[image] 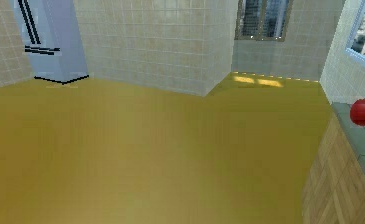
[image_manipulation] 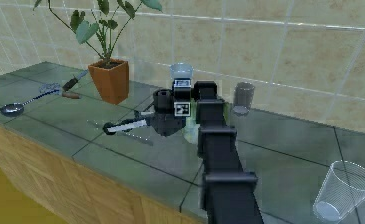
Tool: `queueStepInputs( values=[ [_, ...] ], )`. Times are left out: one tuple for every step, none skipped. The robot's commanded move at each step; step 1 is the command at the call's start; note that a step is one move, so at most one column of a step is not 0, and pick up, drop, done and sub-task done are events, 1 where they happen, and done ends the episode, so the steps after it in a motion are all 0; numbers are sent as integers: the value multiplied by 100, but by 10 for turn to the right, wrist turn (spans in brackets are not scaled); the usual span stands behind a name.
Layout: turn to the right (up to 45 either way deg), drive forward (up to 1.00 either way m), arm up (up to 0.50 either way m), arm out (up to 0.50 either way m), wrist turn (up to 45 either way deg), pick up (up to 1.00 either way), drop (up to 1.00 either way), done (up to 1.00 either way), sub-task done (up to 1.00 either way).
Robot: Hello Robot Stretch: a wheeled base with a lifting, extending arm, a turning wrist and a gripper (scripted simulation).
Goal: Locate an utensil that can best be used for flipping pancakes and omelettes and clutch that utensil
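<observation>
Presently a thin dark-and-white finger of the gripper is above the grey countertop point(image_manipulation: 280, 150). Cannot tell whether the gripper holds anything or how its fingers stand. Potted plant point(image_manipulation: 108, 75) and grey ladle point(image_manipulation: 28, 102) lie further left, a clear drinking glass point(image_manipulation: 182, 74) just behind, and a glass point(image_manipulation: 243, 97) beyond the arm point(image_manipulation: 222, 160).

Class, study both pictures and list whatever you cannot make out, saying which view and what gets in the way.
1. Arm side view: whether the gripper holds anything; a slim utensil lies on the counter at it.
2. Arm side view: the top of the plant, cut off by the upper edge.
3. Forward view: the red round thing at the right edge, too small to name.
</observation>
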Motion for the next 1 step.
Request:
queueStepInputs(
  values=[
    [0,0,0,0,0,0,0,100,0]
  ],
)
